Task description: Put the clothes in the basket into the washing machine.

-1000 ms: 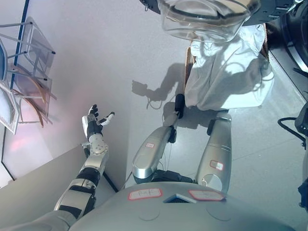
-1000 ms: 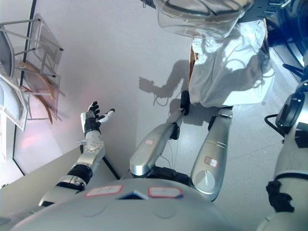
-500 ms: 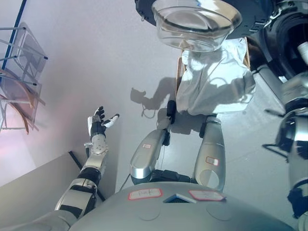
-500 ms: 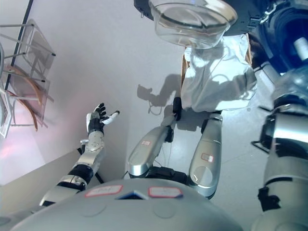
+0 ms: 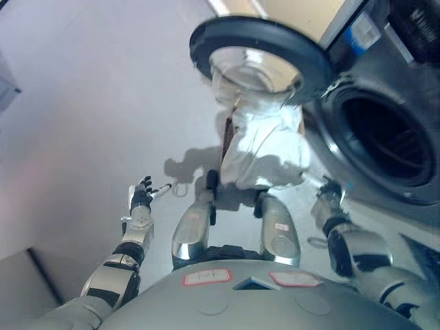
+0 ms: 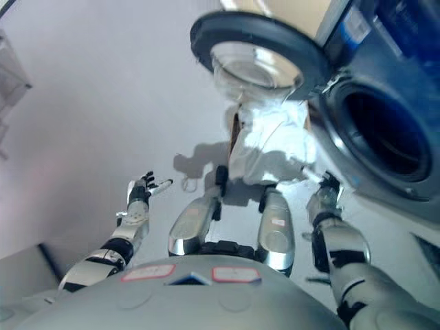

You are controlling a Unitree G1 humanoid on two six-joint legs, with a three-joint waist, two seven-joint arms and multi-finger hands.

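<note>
A brown wicker basket (image 5: 227,139) stands on the floor ahead of me, heaped with white clothes (image 5: 265,155). Right of it is the dark washing machine (image 5: 405,82), its round drum opening (image 5: 385,141) facing the basket. The machine's door (image 5: 258,58), with a clear glass bowl, hangs open above the basket. My right hand (image 5: 328,189) is low by the right edge of the white clothes, below the drum's rim; whether it touches the cloth is unclear. My left hand (image 5: 141,199) is held out over the bare floor far left of the basket, open and holding nothing.
A pale grey floor (image 5: 103,103) spreads to the left of the basket. A grey panel edge (image 5: 27,282) shows at the lower left. Part of a chair (image 6: 10,62) shows at the left edge.
The camera has swung towards the washing machine, so the drum opening now shows. My right arm has come in at the lower right, its hand beside the clothes. My left hand keeps its open pose.
</note>
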